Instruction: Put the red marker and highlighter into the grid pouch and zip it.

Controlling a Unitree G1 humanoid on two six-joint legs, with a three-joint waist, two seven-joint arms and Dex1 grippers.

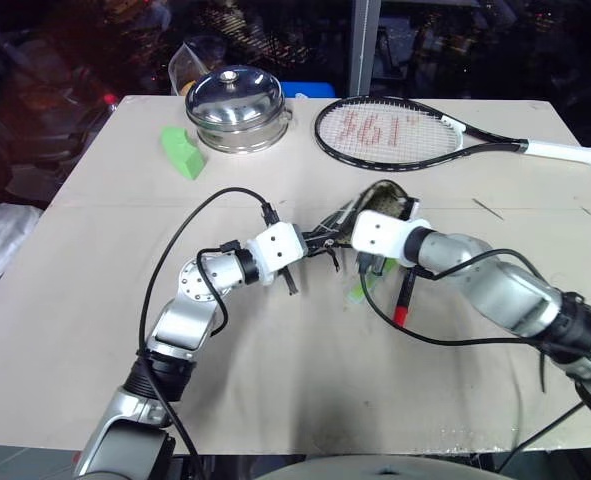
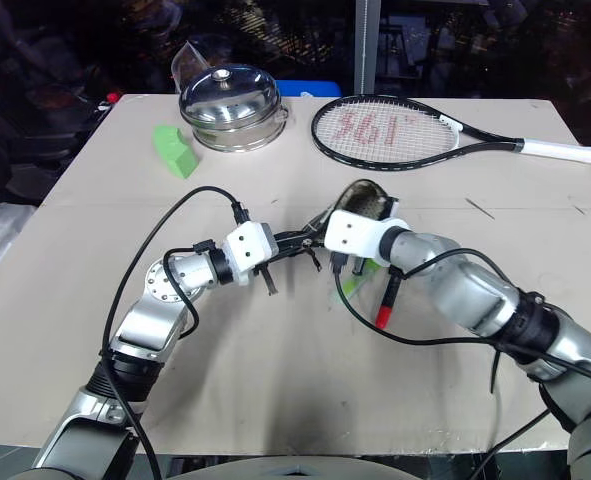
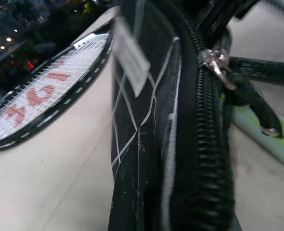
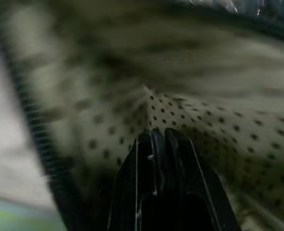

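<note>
while the grid pouch [image 1: 375,205] sits open near the middle of the table [image 1: 95,300], held up at its near end, neither pen is inside it yet. the left gripper [image 1: 327,243] is clamped on the pouch's edge beside the zipper, and its wrist view looks straight along the grid fabric, the white label and the zipper pull [image 3: 214,60]. the right gripper [image 4: 156,139] has its fingers pressed together, holding nothing, poked into the mouth of the pouch against the dotted lining.

the red marker [image 1: 404,294] lies on the table at about 5 o'clock from the pouch, just under the right forearm, and the highlighter [image 1: 365,289] lies right beside it, at about 6 o'clock from the pouch.

the risk, as i judge it, is that the right arm sweeps the two pens as it pulls out, since both lie close under the wrist and its cable; a roll would send the marker off toward the table's near edge. tugging the lining with the closed fingers could also drag the pouch out of the left grip, letting the mouth collapse shut.
</note>
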